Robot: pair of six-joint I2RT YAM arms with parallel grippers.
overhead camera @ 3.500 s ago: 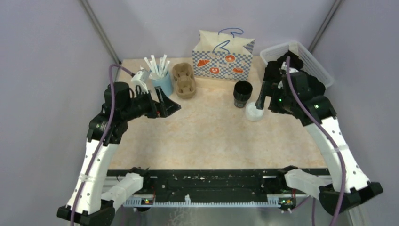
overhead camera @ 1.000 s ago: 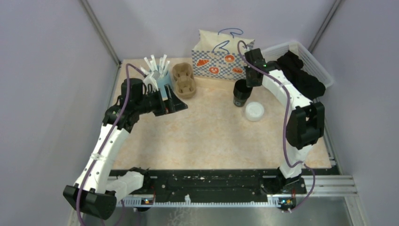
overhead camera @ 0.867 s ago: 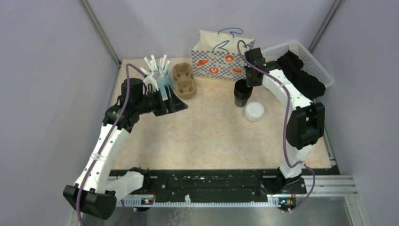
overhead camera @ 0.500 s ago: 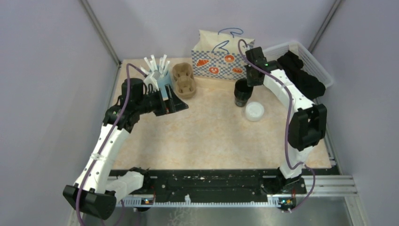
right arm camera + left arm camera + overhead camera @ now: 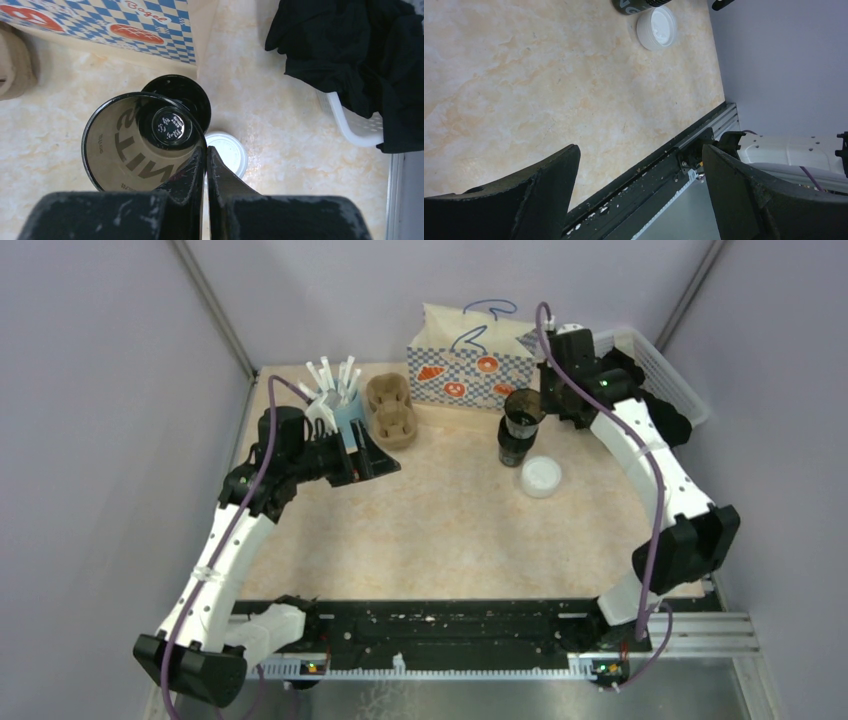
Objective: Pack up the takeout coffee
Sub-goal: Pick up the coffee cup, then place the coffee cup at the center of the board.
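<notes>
My right gripper (image 5: 205, 150) is shut on the rim of a dark see-through plastic cup (image 5: 130, 150), one finger inside its brown interior. The cup (image 5: 522, 405) hangs lidless just above a second dark cup (image 5: 512, 447) that stands on the table; that second cup (image 5: 192, 95) shows partly behind it in the right wrist view. A white sip lid (image 5: 541, 476) lies flat on the table beside them, also seen as the lid (image 5: 227, 150) under my fingers. My left gripper (image 5: 370, 462) hovers wide open at the left, holding nothing (image 5: 639, 152).
A blue-checked paper bag (image 5: 470, 365) stands at the back. A white basket (image 5: 660, 365) with black cloth (image 5: 350, 50) sits at the back right. The brown pulp carrier (image 5: 390, 410) and a light-blue cup of straws (image 5: 345, 410) stand near my left gripper.
My right gripper has risen and drawn back to the right, lifting one dark cup off the cup below it. The left arm has lowered a little.
</notes>
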